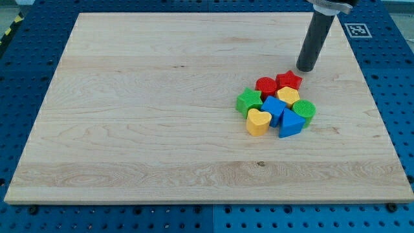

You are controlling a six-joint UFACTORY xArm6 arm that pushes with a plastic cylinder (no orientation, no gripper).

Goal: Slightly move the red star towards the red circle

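Nudging gently, we bring my tip, a bare rod with no pincer, from just above-right of the red star leftward toward the touching red circle

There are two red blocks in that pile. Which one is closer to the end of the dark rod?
The red star, at the pile's top right corner. My tip sits just above and to its right; the red circle lies farther off, on the star's left.

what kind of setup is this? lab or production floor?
Most likely a lab test bench, not production. A plain wooden board lies on a blue perforated base that carries a printed marker tag, and toy-like blocks such as the red star sit clustered just below my tip.
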